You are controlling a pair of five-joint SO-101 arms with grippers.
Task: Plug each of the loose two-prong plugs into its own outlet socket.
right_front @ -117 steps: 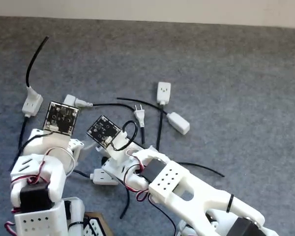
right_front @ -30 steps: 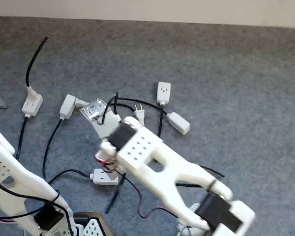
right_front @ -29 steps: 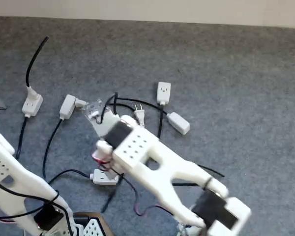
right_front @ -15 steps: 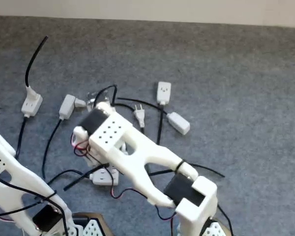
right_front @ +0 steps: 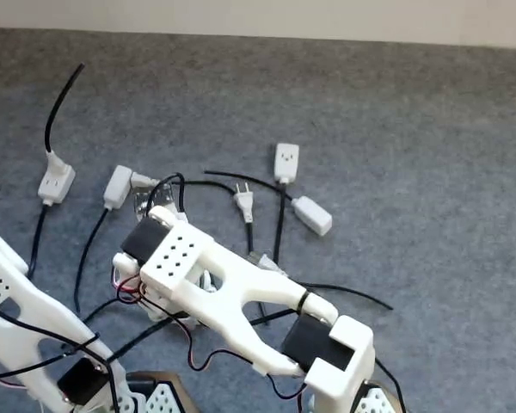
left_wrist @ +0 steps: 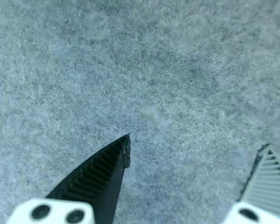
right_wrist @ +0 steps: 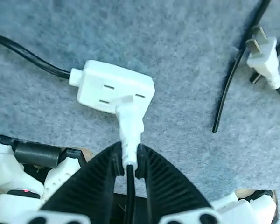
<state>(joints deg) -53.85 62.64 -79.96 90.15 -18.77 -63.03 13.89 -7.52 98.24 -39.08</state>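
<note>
Left gripper was wide open, held nothing, and hung over bare carpet. Right gripper was clamped tight on a white plug, pinching its cord end at lower centre of the right wrist view. Plug head was butted against the face of a white socket just above it. Prongs were hidden, so depth couldn't be told. Socket's black cord ran off to the upper left. Second plug lay loose at upper right, prongs bare, well apart from the socket.

In the high view the right arm stretched from lower right to left of centre. Beyond it, right socket lay right of centre and top socket sat face up above it. Left socket was at far left, a cord rising from it.
</note>
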